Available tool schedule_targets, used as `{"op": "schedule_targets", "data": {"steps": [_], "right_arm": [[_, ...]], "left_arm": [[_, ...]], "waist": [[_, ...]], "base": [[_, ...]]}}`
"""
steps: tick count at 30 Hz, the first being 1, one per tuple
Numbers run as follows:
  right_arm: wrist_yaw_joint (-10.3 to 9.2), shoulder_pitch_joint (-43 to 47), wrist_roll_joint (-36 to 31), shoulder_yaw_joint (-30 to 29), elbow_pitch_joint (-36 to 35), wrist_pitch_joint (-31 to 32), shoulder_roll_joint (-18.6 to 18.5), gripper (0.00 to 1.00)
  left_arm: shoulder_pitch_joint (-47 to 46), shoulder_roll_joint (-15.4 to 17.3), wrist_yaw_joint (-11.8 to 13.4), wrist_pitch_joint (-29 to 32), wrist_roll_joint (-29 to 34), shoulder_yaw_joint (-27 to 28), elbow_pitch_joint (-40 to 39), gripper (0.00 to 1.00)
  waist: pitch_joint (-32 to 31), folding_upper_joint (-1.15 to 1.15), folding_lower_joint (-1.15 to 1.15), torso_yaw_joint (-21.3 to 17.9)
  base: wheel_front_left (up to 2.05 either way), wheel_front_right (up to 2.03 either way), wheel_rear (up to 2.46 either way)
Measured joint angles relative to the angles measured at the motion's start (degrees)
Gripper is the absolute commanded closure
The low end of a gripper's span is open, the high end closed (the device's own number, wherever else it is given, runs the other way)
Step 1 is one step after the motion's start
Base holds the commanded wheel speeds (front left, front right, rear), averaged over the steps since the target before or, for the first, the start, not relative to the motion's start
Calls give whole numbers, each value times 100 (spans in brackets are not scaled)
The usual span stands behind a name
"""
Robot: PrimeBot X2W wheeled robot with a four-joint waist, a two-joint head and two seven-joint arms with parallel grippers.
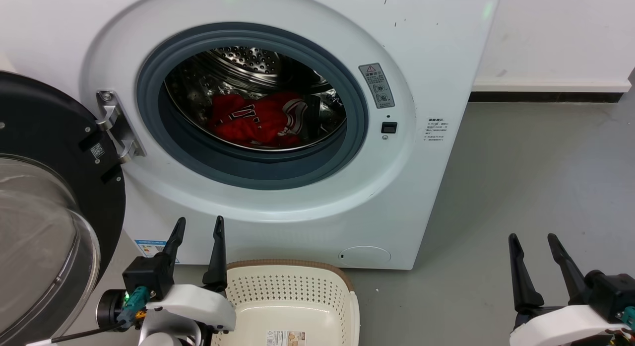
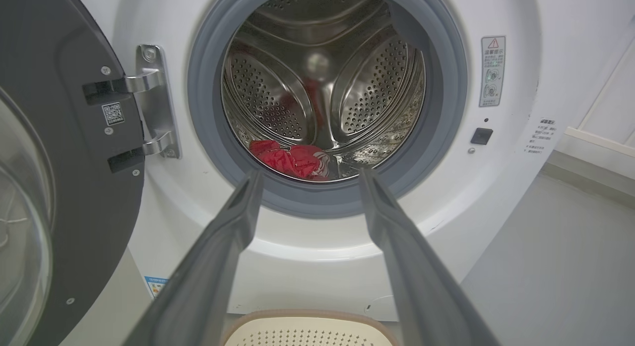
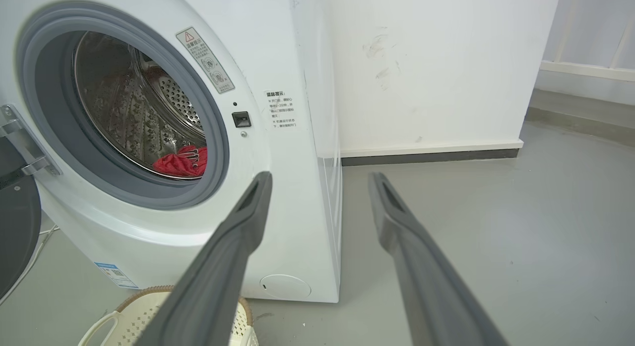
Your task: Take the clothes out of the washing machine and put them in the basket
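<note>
Head view: clothes (image 1: 258, 122) in washing machine (image 1: 397, 197)

red clothes (image 1: 258, 120), white washing machine (image 1: 436, 63), cream perforated brown-rimmed basket (image 1: 292, 291)

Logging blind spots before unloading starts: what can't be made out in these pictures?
- Clothes: garment count unclear; they lie bunched together, head view.
- Basket: near part cut off by the head view's bottom edge; left gripper overlaps its left rim.
- Warning sticker: print too small to read, head view.

Head view angled down at the washing machine (image 1: 307, 222), wrist views lower, nearer, sharing it
</note>
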Motion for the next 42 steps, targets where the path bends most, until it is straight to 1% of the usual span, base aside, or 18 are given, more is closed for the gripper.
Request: {"op": "schedule_targets", "data": {"steps": [14,29,42], "right_arm": [[0,84,-612,-37,-109,-20,7,0],[0,110,-1094,-91,-189,-69,12,0],[0,112,-1048,-132,-181,-90,14,0]], "left_arm": [[-56,26,118,-157,599,-26,63,0],[-116,31,168,-294,1102,26,219,0],[-135,9,141,-311,1074,82,331,0]], "waist": [[15,0,0,-5],[52,0,0,-42],[67,0,0,-67]], "base": [[0,0,0],[0,0,0],[0,0,0]]}}
